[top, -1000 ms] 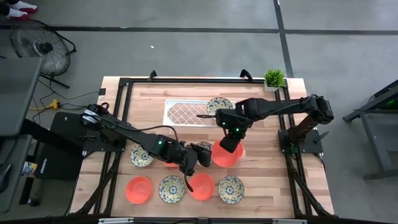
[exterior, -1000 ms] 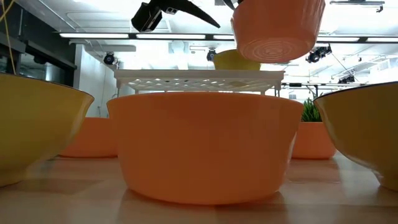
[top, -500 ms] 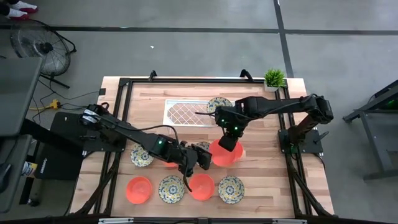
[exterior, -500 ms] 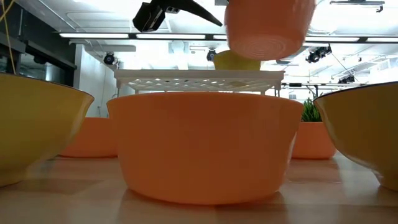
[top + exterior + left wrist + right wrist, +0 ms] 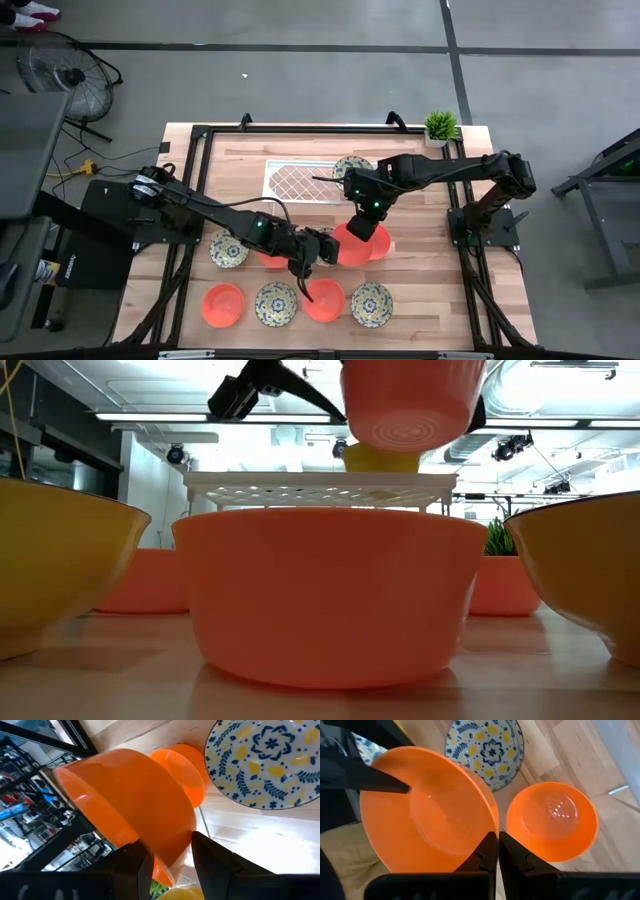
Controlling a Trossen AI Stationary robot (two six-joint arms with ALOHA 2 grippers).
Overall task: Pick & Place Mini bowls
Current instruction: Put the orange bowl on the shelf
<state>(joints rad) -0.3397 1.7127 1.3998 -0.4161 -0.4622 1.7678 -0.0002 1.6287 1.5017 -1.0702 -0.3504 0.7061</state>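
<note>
Right end effector (image 5: pixel 492 851) gripping orange bowl (image 5: pixel 427 810) aloft

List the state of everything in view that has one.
lifted orange bowl: upright, off the table, held by its rim.
right gripper: shut on lifted orange bowl.
left gripper: open, fingers either side of that bowl's wall.
second orange bowl: upright on the table, free.
white tray: on the table, carrying the patterned bowl.
patterned bowl: upright on the tray's right end.
</note>
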